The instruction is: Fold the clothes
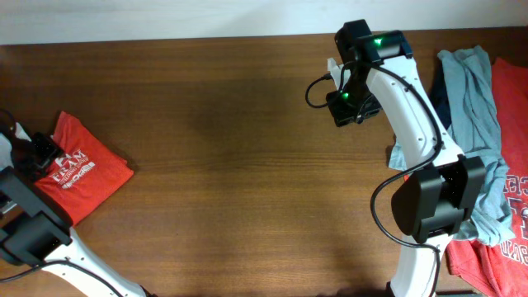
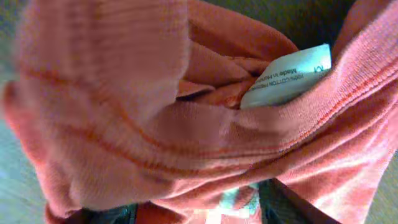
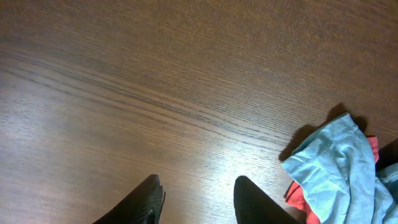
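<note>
The left gripper [image 1: 40, 153] is at the folded orange-red T-shirt [image 1: 82, 169] by the table's [image 1: 231, 148] left edge. Red fabric and a white care label [image 2: 287, 74] fill its wrist view, so its jaw state cannot be told. The right gripper [image 3: 198, 183] hovers over the wood with jaws moderately apart and empty, near the light grey-blue T-shirt [image 1: 478, 115] heaped at the right edge.

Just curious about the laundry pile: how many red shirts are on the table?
2 visible: a folded red shirt at the far left, and a second red shirt at the far right, partly under the grey-blue shirt. More may be hidden beneath that one.
</note>
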You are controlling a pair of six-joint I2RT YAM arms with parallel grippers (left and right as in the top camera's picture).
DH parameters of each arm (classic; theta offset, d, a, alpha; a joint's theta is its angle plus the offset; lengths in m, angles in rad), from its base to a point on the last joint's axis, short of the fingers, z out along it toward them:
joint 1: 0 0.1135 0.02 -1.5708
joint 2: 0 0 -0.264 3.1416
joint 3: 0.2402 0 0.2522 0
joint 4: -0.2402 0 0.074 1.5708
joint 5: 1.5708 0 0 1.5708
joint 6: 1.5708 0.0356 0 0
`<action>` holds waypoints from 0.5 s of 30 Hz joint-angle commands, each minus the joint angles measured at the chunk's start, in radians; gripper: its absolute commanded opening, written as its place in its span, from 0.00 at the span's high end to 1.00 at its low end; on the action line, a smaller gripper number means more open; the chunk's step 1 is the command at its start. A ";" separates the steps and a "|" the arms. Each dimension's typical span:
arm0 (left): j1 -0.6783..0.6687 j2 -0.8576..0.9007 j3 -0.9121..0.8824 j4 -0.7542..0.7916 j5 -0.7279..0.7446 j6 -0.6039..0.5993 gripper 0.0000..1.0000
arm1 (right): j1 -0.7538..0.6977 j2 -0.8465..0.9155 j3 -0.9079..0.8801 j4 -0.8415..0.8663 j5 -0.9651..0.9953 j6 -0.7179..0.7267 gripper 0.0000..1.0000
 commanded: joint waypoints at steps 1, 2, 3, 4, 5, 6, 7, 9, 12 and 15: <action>-0.020 0.016 -0.019 0.017 -0.010 0.016 0.36 | -0.008 0.001 0.005 -0.012 0.005 0.010 0.57; -0.023 0.016 -0.019 0.019 -0.012 0.016 0.36 | -0.008 0.001 0.005 -0.014 0.005 0.010 0.57; -0.024 0.018 -0.019 0.022 -0.012 0.016 0.36 | -0.008 0.001 0.005 -0.015 0.005 0.010 0.57; -0.025 0.019 -0.019 0.024 -0.012 0.016 0.35 | -0.008 0.001 0.005 -0.015 0.005 0.010 0.57; -0.025 0.019 -0.019 0.025 -0.013 0.016 0.33 | -0.008 0.001 0.005 -0.015 0.005 0.010 0.57; -0.025 0.021 -0.019 0.025 -0.012 0.016 0.31 | -0.008 0.001 0.005 -0.014 0.005 0.010 0.57; -0.025 0.021 -0.019 0.025 -0.012 0.016 0.31 | -0.008 0.001 0.005 -0.014 0.005 0.010 0.57; -0.026 0.021 -0.019 0.025 -0.012 0.017 0.30 | -0.008 0.001 0.005 -0.014 0.005 0.010 0.57; -0.029 0.024 -0.019 0.027 -0.011 0.035 0.29 | -0.008 0.001 0.005 -0.014 0.005 0.010 0.57; -0.053 0.048 -0.019 0.044 -0.003 0.115 0.30 | -0.008 0.001 0.005 -0.019 0.005 0.010 0.57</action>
